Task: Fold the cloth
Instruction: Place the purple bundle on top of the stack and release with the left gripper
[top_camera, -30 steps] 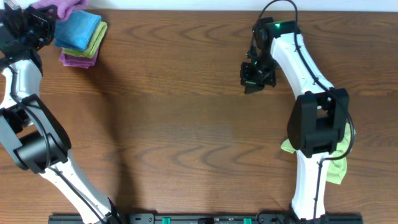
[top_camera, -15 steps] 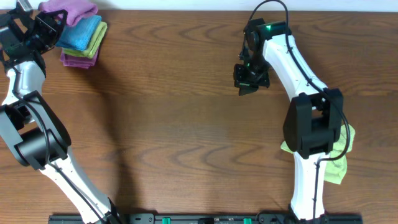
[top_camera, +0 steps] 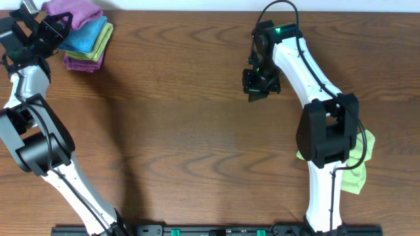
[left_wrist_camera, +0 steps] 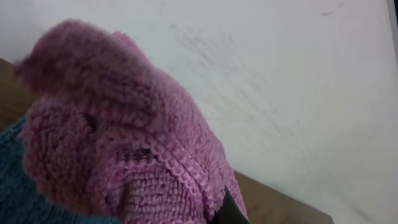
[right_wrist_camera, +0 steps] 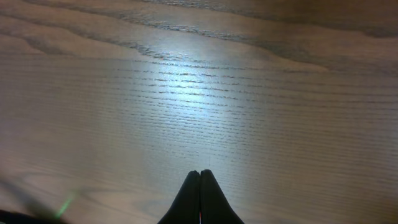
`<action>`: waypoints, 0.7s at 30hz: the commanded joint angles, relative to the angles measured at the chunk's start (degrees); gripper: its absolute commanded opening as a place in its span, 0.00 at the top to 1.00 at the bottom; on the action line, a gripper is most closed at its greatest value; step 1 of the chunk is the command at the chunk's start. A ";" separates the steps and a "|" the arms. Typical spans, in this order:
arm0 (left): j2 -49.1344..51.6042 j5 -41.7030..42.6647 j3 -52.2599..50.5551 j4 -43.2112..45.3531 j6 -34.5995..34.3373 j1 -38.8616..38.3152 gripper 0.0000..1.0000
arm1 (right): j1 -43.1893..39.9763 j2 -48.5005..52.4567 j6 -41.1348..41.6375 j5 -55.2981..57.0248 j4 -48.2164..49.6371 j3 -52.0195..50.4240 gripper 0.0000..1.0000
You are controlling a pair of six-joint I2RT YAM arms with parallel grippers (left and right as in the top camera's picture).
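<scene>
Our left gripper (top_camera: 52, 26) pinches the pink cloth (top_camera: 71, 11) right on top of the stack (top_camera: 88, 49), apparently to add it there, while our right gripper (top_camera: 256, 88), fingers pressed together on nothing, hovers over the table (top_camera: 177, 131) well right of that stack, out of the way.

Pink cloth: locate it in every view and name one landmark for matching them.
Overhead: the pink cloth lies at the top left, on the blue cloth.
Left wrist: close up, filling the left half.
Right wrist: not in it.
Shared landmark: the blue cloth, also seen at the bottom-left corner of the left wrist view.
</scene>
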 commanded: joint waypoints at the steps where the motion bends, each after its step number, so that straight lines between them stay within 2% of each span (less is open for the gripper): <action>1: 1.86 0.13 0.13 2.75 1.79 -0.20 0.94 | 1.36 -0.17 -0.46 -0.20 0.07 1.03 0.98; 9: 3.45 0.50 0.13 3.89 1.36 -0.22 0.94 | 2.36 -0.17 -0.46 -0.20 0.11 1.03 0.98; 13: 3.45 -0.22 0.13 0.66 0.94 -0.11 0.95 | 2.80 -0.17 -0.44 -0.20 0.15 1.03 0.98; 14: 3.45 -0.20 0.13 -0.39 0.92 -0.11 0.92 | 2.84 -0.17 -0.46 -0.20 0.15 1.03 0.98; 15: 3.45 -0.20 0.13 -1.31 0.55 -0.11 0.78 | 2.91 -0.17 -0.46 -0.22 0.15 1.03 0.98; 17: 3.45 -0.20 0.13 -2.43 -1.05 0.11 0.37 | 2.95 -0.17 -0.44 -0.22 0.26 1.03 0.98; 18: 3.43 -0.22 0.13 -2.80 -2.36 0.33 0.26 | 2.95 -0.17 -0.44 -0.22 0.31 1.03 0.98; 19: 3.43 -0.17 0.13 -2.80 -4.31 0.72 0.03 | 2.95 -0.17 -0.44 -0.22 0.35 1.03 0.98; 21: 3.43 -0.09 0.13 -2.75 -7.85 1.70 0.04 | 2.95 -0.17 -0.44 -0.22 0.33 1.03 0.98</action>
